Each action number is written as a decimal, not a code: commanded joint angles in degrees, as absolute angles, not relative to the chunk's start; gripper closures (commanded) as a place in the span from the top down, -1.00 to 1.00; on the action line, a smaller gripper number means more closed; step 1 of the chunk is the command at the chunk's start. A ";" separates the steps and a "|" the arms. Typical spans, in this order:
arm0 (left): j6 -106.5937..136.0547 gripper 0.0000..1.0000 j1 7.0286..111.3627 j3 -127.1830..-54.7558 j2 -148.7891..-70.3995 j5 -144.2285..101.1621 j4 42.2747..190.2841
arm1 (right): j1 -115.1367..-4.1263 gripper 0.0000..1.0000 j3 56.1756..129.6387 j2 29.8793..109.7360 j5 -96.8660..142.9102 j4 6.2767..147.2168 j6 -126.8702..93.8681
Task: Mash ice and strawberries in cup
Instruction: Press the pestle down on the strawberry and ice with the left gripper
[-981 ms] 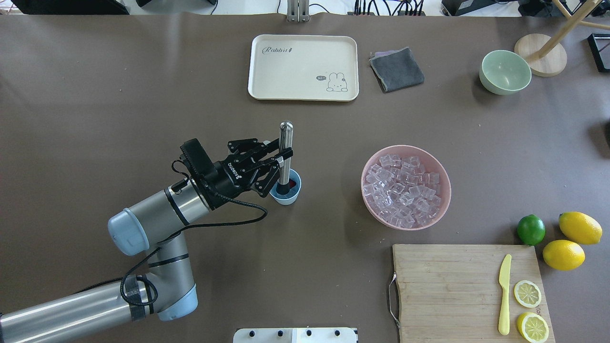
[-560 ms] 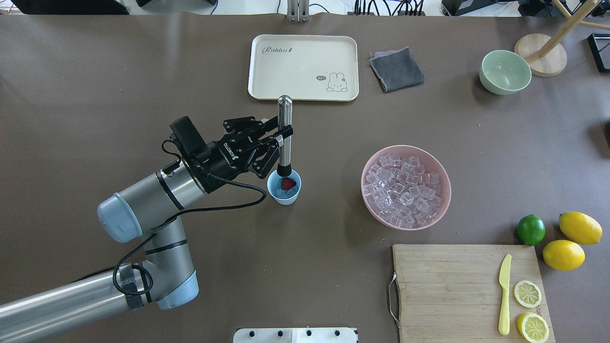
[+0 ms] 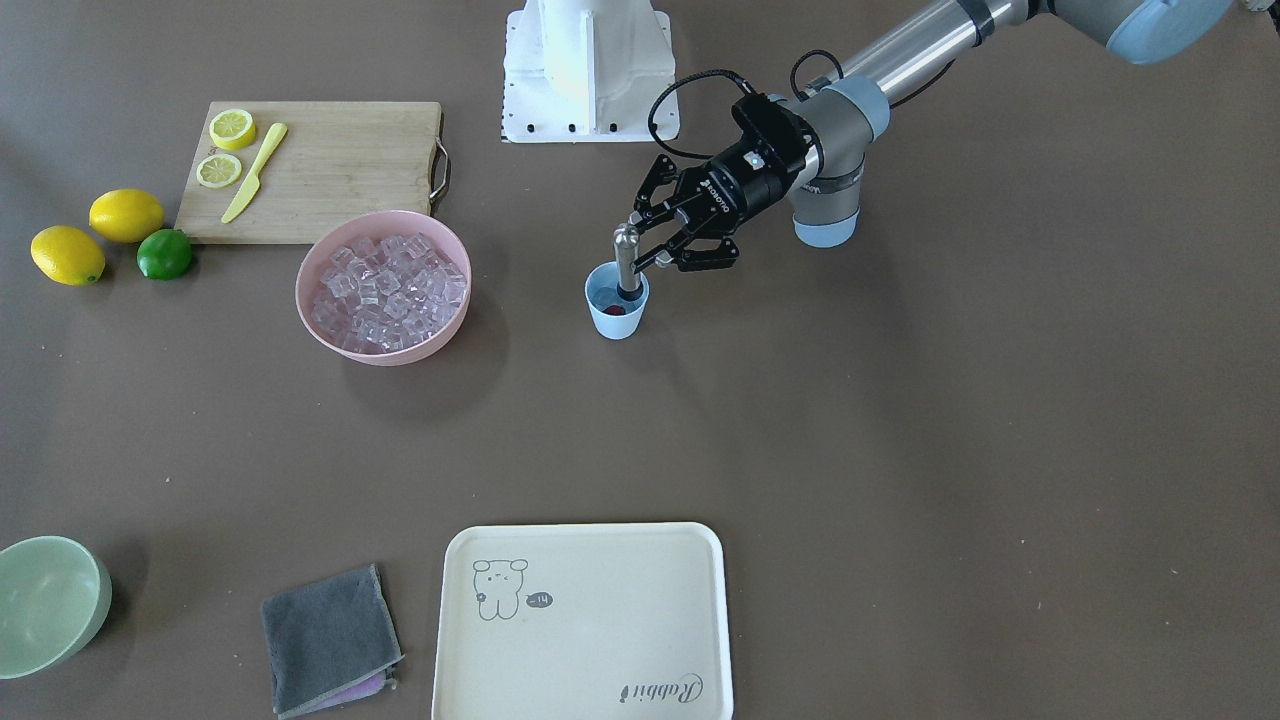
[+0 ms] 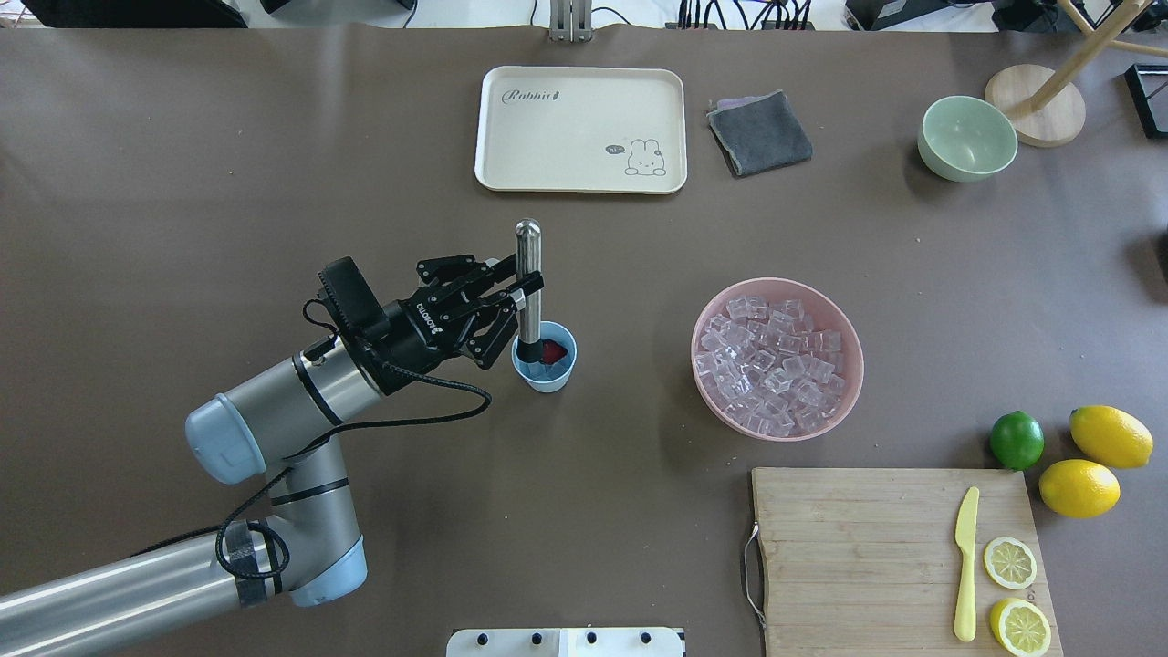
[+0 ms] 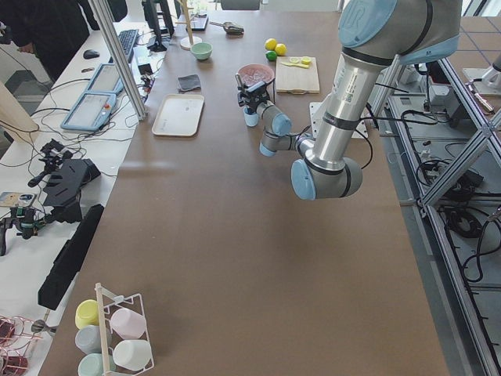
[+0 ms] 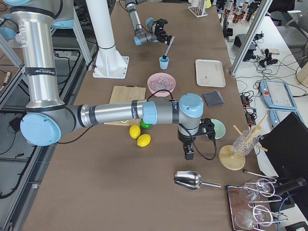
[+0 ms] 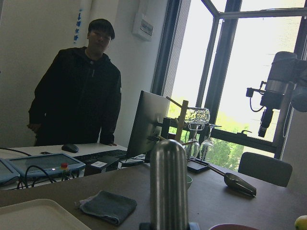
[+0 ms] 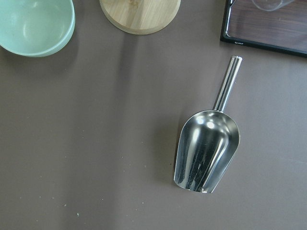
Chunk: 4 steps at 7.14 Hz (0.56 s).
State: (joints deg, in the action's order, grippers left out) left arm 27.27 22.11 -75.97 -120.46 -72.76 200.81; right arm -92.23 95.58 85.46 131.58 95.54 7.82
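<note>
The light-blue cup stands mid-table with a red strawberry inside; ice inside it is too small to make out. My left gripper is shut on a steel muddler, held upright with its black tip inside the cup, at the cup's left side. More ice fills the pink bowl. My right gripper shows only in the exterior right view, hanging over a steel scoop; it is open.
A cream tray, a grey cloth and a pale green bowl lie at the far side. A cutting board holds a yellow knife and lemon slices, beside a lime and two lemons. A person stands beyond the table.
The muddler rose out of the cup, then came back down into it, a little further left. The left arm shifted left with it.
</note>
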 commanded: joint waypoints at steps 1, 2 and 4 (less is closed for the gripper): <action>27.42 -1.00 22.50 -78.20 -120.67 -72.86 201.10 | -92.20 1.00 95.54 85.25 131.57 95.54 7.82; 27.33 -1.00 22.67 -78.66 -120.50 -72.86 200.92 | -92.20 1.00 95.54 85.25 131.57 95.54 7.82; 27.33 -1.00 22.33 -77.87 -120.50 -72.77 197.86 | -92.28 1.00 95.54 85.51 131.57 95.54 7.82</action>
State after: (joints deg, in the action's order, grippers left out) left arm 27.30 22.50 -78.06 -120.45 -72.80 199.57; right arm -92.21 95.49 85.33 131.57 95.54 7.82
